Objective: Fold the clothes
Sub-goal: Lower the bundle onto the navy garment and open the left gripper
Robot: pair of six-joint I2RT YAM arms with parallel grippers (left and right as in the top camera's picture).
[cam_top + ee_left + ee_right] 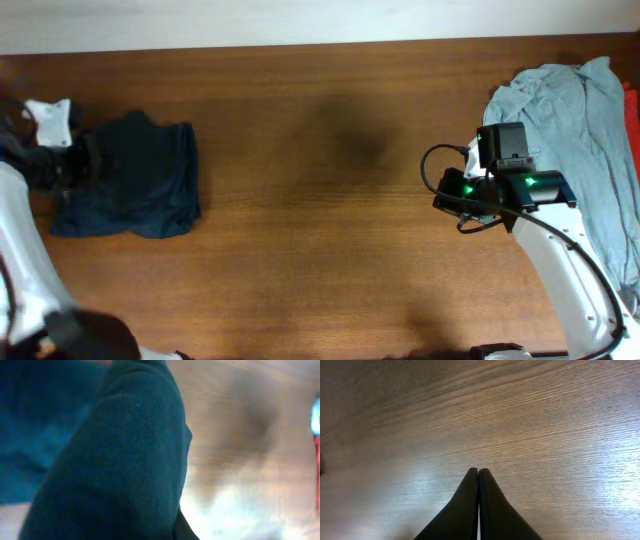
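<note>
Dark garment, perhaps pinched, at left tool

No text, label, brand, number or sign can be read in any view, neither on the dark blue garment at the left, the light grey shirt at the right, nor the wooden surface.
</note>
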